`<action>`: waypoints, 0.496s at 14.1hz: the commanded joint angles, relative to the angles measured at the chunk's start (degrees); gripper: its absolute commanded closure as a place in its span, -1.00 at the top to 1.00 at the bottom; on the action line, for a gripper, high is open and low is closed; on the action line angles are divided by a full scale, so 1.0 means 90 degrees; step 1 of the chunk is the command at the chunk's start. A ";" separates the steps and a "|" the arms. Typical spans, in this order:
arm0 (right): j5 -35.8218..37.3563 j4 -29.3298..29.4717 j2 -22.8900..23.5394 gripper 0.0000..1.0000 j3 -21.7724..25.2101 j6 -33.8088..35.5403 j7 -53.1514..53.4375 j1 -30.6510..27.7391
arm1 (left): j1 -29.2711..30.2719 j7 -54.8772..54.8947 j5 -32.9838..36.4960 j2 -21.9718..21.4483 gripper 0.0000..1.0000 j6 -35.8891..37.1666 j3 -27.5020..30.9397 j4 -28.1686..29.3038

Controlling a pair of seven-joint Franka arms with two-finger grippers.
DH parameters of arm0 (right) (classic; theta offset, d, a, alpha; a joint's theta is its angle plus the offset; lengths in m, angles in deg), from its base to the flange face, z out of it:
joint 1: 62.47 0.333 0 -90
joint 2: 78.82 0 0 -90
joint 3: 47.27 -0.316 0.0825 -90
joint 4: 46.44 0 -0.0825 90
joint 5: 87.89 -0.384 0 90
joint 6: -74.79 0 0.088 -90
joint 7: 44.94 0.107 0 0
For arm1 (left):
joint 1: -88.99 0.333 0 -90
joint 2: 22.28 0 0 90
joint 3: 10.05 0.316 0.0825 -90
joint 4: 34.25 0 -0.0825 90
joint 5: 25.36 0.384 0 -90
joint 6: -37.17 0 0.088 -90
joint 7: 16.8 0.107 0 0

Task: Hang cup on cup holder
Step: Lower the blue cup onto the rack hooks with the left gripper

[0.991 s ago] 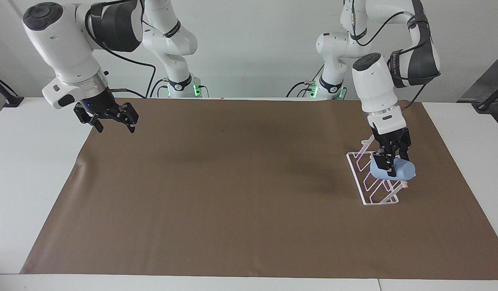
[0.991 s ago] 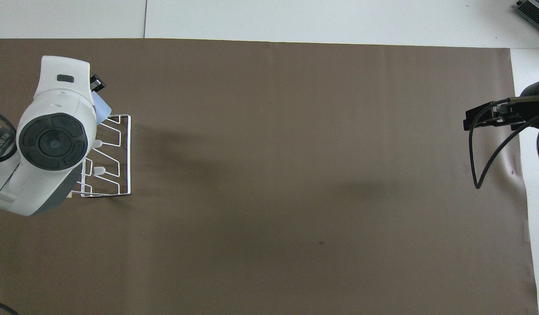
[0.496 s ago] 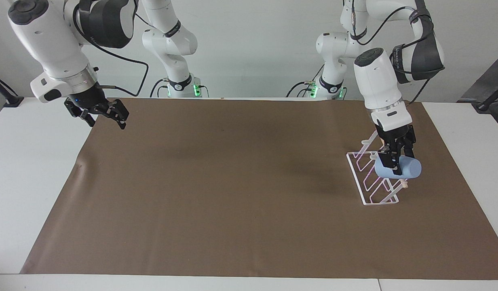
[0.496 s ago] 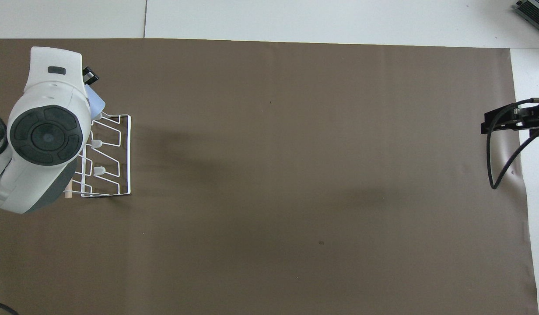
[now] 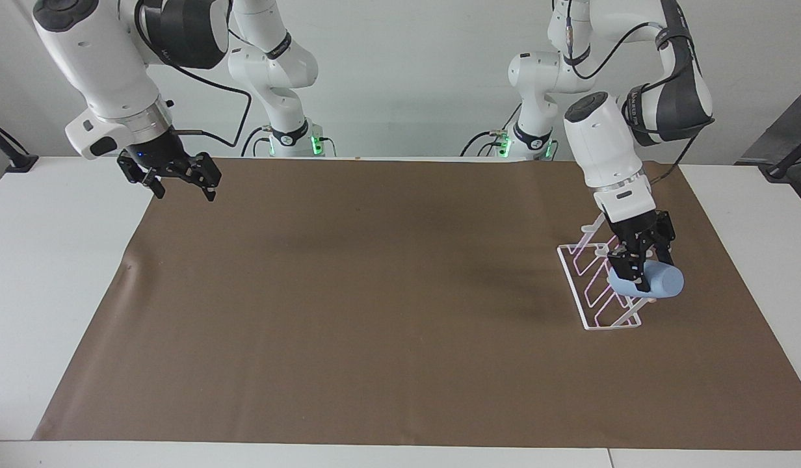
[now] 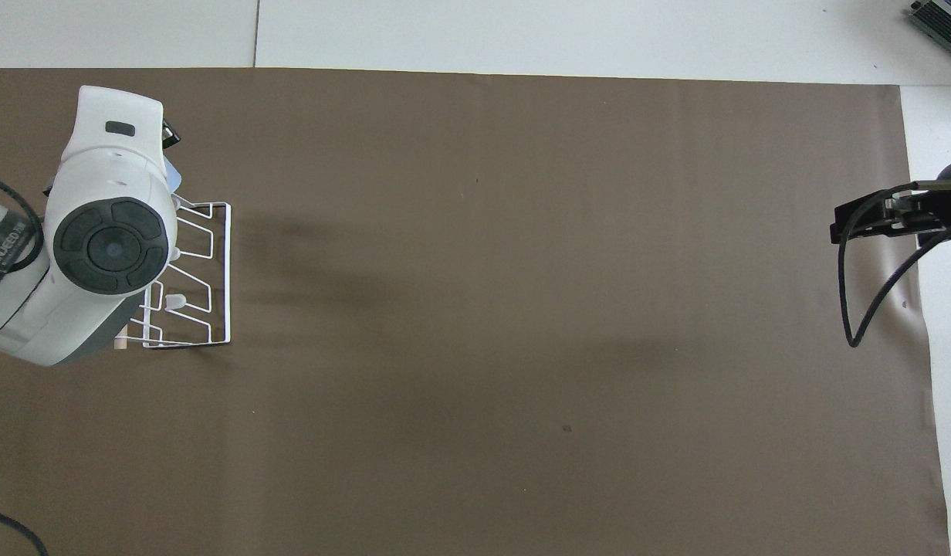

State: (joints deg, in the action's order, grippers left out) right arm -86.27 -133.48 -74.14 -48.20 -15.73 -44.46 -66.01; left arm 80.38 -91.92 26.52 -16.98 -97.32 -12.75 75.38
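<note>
Hanging is under way: at the facing view's right, the left gripper (image 5: 636, 272) pinches the cup (image 5: 657, 283) tipped sideways over the cup holder (image 5: 592, 286) (contact unclear). Next, seat it on a prong, then release. The right gripper (image 5: 178, 184) waits spread, upper left.

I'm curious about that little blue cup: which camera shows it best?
The facing view: the cup lies tipped on its side in the left gripper, over the white rack. In the overhead view the arm hides all but a blue sliver.
</note>
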 commanded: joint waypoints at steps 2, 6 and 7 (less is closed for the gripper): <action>0.0054 -0.0154 -0.0139 1.00 0.0074 0.0067 0.0006 0.0042 | 0.0068 -0.0236 0.0182 -0.0091 -1.00 -0.0261 -0.0023 0.0241; 0.0054 -0.0183 -0.0110 1.00 0.0074 0.0018 0.0093 0.0051 | 0.0029 -0.0538 0.0192 -0.0227 -1.00 -0.0290 -0.0023 0.0562; 0.0045 -0.0202 -0.0110 1.00 0.0074 0.0008 0.0084 0.0032 | 0.0010 -0.0578 0.0192 -0.0266 -1.00 -0.0310 -0.0023 0.0611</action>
State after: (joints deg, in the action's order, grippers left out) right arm -86.27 -133.77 -74.15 -48.01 -15.64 -44.47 -66.01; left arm 80.39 -94.54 26.58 -17.15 -98.48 -12.91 77.66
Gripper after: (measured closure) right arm 0.000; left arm 0.242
